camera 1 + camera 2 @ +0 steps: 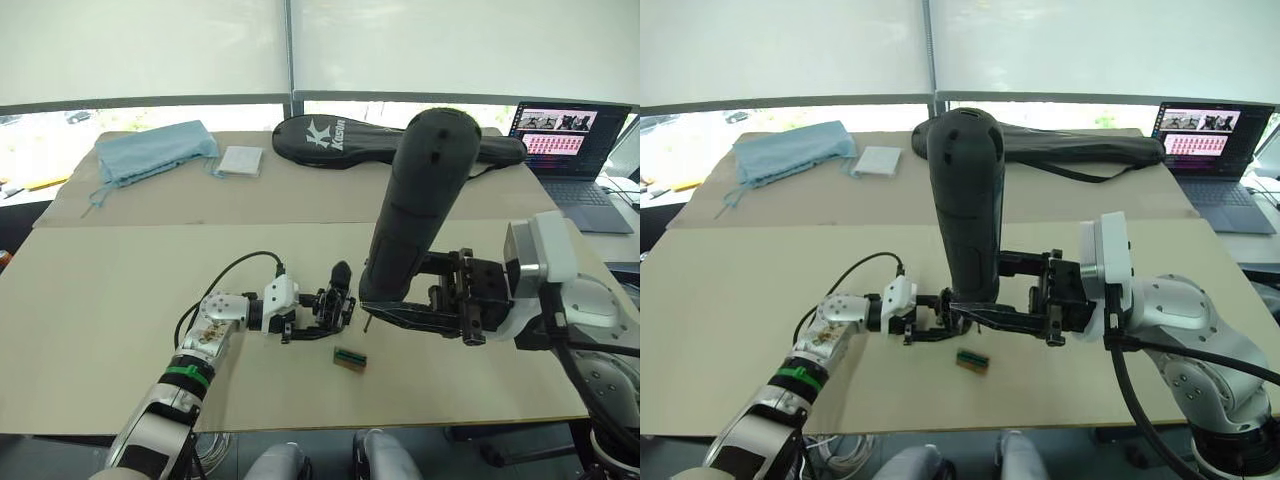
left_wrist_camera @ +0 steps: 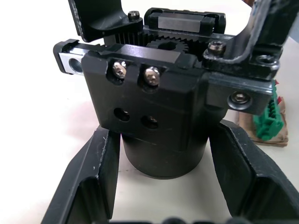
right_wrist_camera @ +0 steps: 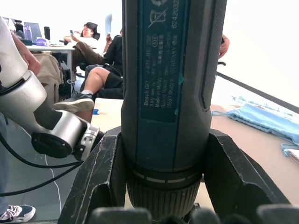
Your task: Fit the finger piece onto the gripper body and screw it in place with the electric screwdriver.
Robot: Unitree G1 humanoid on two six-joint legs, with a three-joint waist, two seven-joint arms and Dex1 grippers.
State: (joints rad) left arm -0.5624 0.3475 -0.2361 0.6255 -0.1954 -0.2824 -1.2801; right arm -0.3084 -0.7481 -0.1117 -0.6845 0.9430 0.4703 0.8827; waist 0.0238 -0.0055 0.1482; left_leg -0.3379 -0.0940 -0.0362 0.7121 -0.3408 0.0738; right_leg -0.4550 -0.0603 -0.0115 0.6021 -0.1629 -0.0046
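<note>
Nearest, a small green-brown box lies loose on the table, just in front of the work. Left gripper clamps the gripper body between both fingers – prob to steady it w/ screw holes facing the tool. Right gripper grips the electric screwdriver upright, bit down beside the body (contact unclear) – ready to drive. Finger piece sticks up from the body. Far back: bag, laptop

Left hand and right hand both clamped, meeting mid-table.

white arms (black cables, fingers)
</note>
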